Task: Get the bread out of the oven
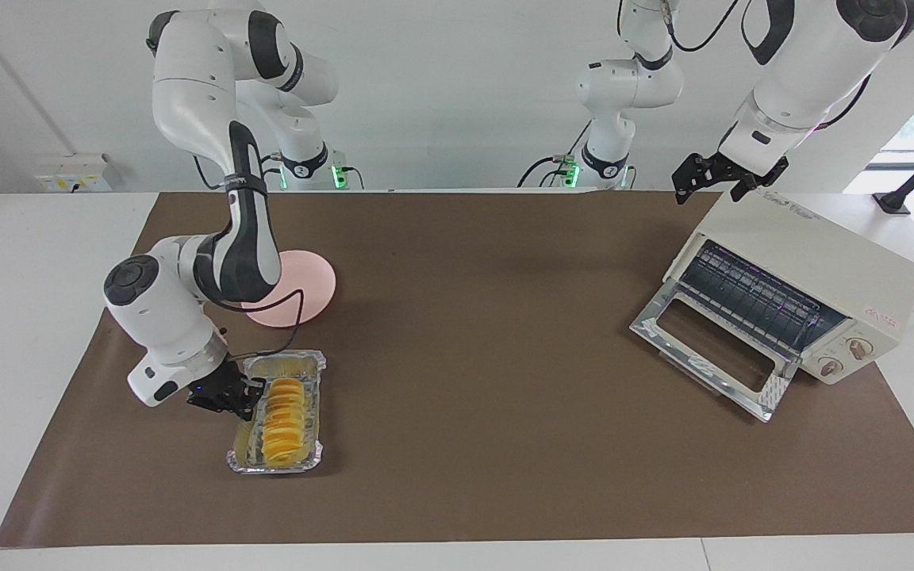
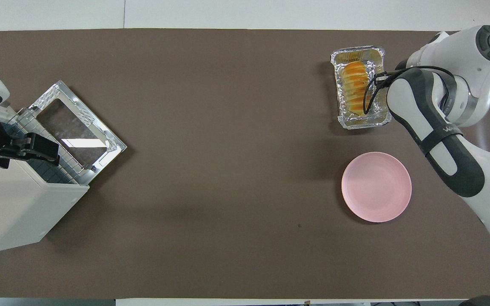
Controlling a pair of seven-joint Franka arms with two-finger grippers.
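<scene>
Presently, ridged golden bread [image 1: 284, 421] lies in a crinkled foil tray [image 1: 244, 456] near the right arm's table end; right gripper [image 1: 244, 394] clamps the tray's rim; left gripper [image 1: 712, 182], fingers apart, hangs over the boxy cream oven [image 1: 838, 274].

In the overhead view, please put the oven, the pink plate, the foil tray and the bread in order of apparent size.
From largest to smallest:
1. Oven, with its door open
2. Pink plate
3. Foil tray, partly covered by the right arm, so this rank is a little unsure
4. Bread, lying in the tray

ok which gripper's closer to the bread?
Right. The right gripper is down at the foil tray, beside the bread. The left gripper hangs over the oven.
</scene>
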